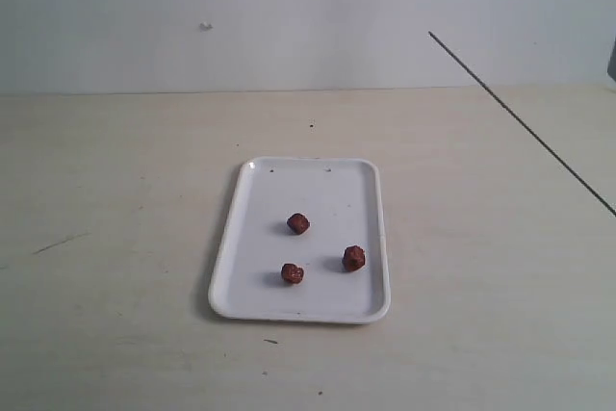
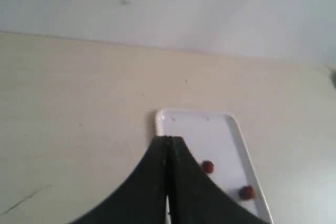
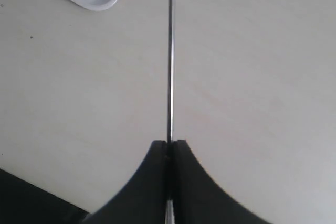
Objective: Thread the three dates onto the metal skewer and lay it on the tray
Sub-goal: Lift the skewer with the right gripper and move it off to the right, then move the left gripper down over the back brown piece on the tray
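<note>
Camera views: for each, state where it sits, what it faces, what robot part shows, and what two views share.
Exterior view: off the arms, facing down over the table at the tray holding three dates; the skewer slants in from the right; no gripper plainly shows.
Left wrist view: on the left arm, facing past the shut left gripper to the tray.
Right wrist view: on the right arm, facing along the skewer clamped in the right gripper.
Shared: exterior and right wrist views both show the skewer.
</note>
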### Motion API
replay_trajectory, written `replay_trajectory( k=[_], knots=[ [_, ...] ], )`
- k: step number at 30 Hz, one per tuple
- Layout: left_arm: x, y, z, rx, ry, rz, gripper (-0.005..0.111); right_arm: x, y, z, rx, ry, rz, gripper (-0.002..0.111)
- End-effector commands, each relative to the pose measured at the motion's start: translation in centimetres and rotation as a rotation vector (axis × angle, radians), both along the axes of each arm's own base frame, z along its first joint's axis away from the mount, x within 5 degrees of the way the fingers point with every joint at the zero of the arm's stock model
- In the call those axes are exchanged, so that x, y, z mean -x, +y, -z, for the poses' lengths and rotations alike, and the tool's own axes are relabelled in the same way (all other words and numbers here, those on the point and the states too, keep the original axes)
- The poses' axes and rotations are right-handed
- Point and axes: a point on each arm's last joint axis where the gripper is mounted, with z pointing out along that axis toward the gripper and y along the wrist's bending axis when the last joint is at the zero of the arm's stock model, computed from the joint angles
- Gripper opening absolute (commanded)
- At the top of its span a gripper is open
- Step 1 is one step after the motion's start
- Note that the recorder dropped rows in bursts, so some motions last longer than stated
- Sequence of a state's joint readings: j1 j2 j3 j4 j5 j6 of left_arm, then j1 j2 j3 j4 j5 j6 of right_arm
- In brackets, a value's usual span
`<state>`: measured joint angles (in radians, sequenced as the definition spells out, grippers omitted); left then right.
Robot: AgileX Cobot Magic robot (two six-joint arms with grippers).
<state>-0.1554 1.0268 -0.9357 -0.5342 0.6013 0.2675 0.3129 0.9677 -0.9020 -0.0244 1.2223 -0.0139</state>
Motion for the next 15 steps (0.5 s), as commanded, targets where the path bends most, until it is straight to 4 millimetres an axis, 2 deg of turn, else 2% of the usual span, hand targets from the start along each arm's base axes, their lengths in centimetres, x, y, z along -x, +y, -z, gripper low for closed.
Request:
replay_trajectory(
  k=[1, 7, 11, 15],
  knots=[
    [-4.2, -2.7, -0.8, -0.058, 0.173, 0.311, 0.000, 0.6, -0.1, 0.0, -0.014, -0.007, -0.010, 0.000],
    [-8.8, -3.6, 1.4, -0.174, 0.445, 0.479, 0.000, 0.8, 0.8, 0.0, -0.079, 0.011, -0.091, 0.000],
    [-11.1, -3.9, 3.1, -0.318, 0.482, 0.482, 0.000, 0.9, 0.8, 0.1, -0.078, 0.013, -0.093, 0.000],
    [-13.3, -5.6, 5.2, -0.471, 0.485, 0.532, 0.000, 0.8, 0.8, 0.1, -0.077, 0.014, -0.093, 0.000]
  ],
)
